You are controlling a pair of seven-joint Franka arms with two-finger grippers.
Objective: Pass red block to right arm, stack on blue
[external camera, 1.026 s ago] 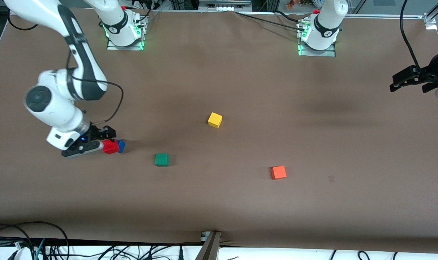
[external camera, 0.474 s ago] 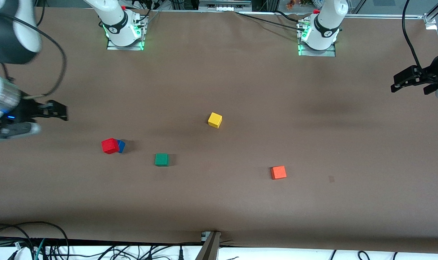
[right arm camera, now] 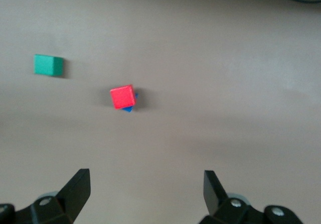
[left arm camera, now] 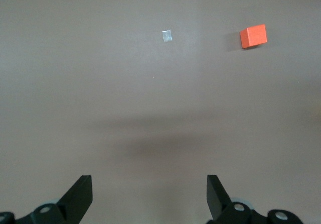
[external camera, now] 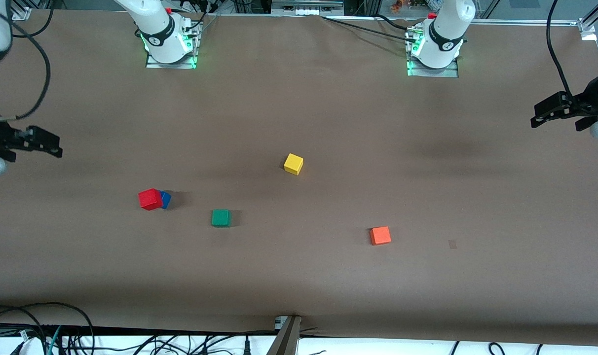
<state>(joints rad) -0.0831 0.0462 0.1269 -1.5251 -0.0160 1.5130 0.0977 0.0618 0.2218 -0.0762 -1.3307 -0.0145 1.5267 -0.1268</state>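
Note:
The red block [external camera: 150,199] sits on top of the blue block [external camera: 165,199], skewed so only a blue edge shows. Both also show in the right wrist view, the red block [right arm camera: 122,97] over the blue block [right arm camera: 128,108]. My right gripper [external camera: 45,143] is open and empty, up in the air at the right arm's end of the table, clear of the stack. My left gripper [external camera: 545,112] is open and empty, held over the left arm's end of the table, waiting. In the wrist views both grippers, the right one [right arm camera: 145,189] and the left one [left arm camera: 149,194], have jaws spread wide over bare table.
A green cube [external camera: 220,217] lies beside the stack, toward the middle. A yellow cube [external camera: 293,163] lies mid-table. An orange-red cube [external camera: 380,235] lies toward the left arm's end, also in the left wrist view [left arm camera: 253,35]. Cables run along the table's near edge.
My right gripper let go of the red block on the blue one, then rose and drew back to the right arm's end of the table. The stack stays put.

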